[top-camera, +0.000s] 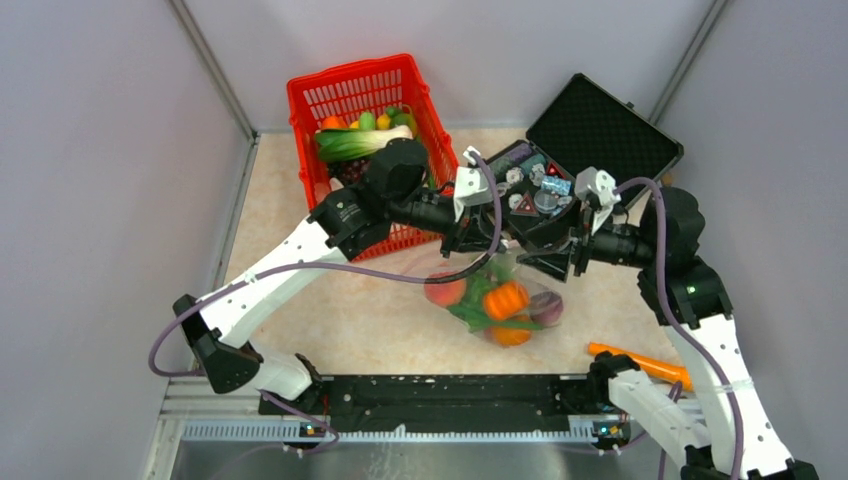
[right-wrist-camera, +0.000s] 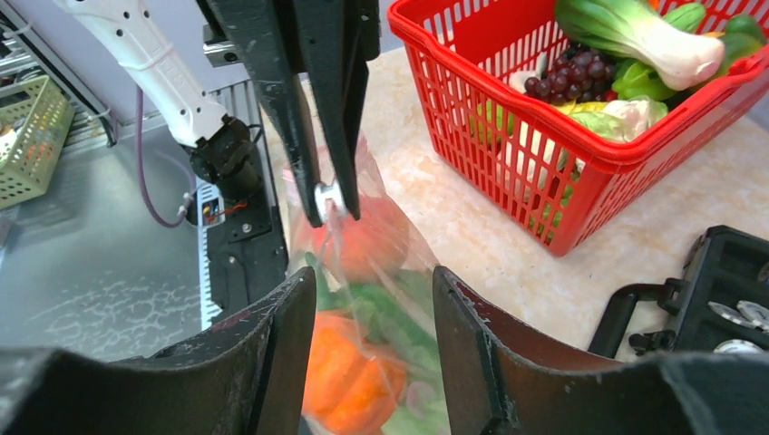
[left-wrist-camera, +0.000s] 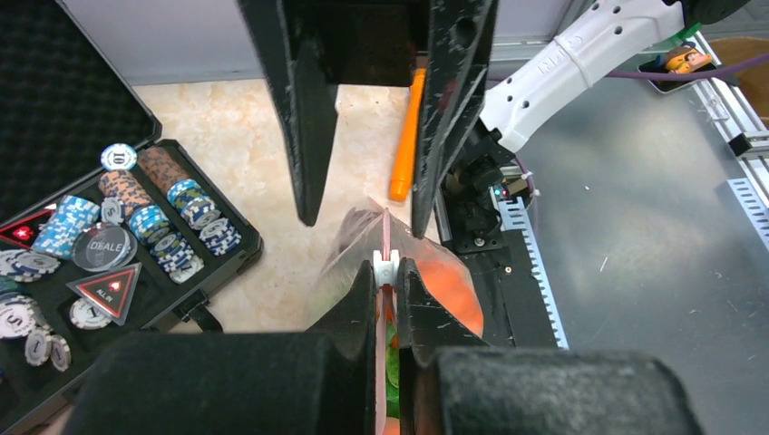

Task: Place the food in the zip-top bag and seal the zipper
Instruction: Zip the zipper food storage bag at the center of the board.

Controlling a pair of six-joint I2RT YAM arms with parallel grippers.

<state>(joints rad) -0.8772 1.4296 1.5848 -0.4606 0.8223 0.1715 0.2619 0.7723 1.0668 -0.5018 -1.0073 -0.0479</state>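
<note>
**Two grippers at one bag: your left arm has the zipper in its pinch**

Your left gripper [left-wrist-camera: 387, 272] is clamped flat on the top edge of the zip-top bag [left-wrist-camera: 349, 237]. Its fingertips are closed on the pink zipper [left-wrist-camera: 385, 237], with the white slider [right-wrist-camera: 326, 195] sitting right at their ends; both wrist cameras show this. Your right gripper [right-wrist-camera: 372, 272] faces it from the opposite side with its jaws apart. The bag's mouth edge runs into the gap between them, and whether either finger touches the plastic cannot be told.

The bag hangs above the middle of the tabletop [top-camera: 340, 310], nearer the near edge than the far one, with its mouth held up toward the two grippers. Through the clear plastic you can see a small pumpkin [top-camera: 506, 299], a red ball [top-camera: 445, 290], an orange round [top-camera: 512, 333], green leaves [top-camera: 472, 312] and a dark purple piece [top-camera: 546, 307], all packed close together.

More toy food lies outside the bag. At the far left corner, the red basket [top-camera: 300, 110] holds a bok choy [top-camera: 350, 143], a bunch of grapes [right-wrist-camera: 571, 72] and other green and yellow pieces. An orange carrot [top-camera: 640, 362] lies at the near right corner, beside the base of your right arm and well apart from the bag.

At the far right corner, the black case [top-camera: 600, 125] stands with its lid raised, rows of poker chips [left-wrist-camera: 150, 213] filling its tray just beyond the grippers.
</note>
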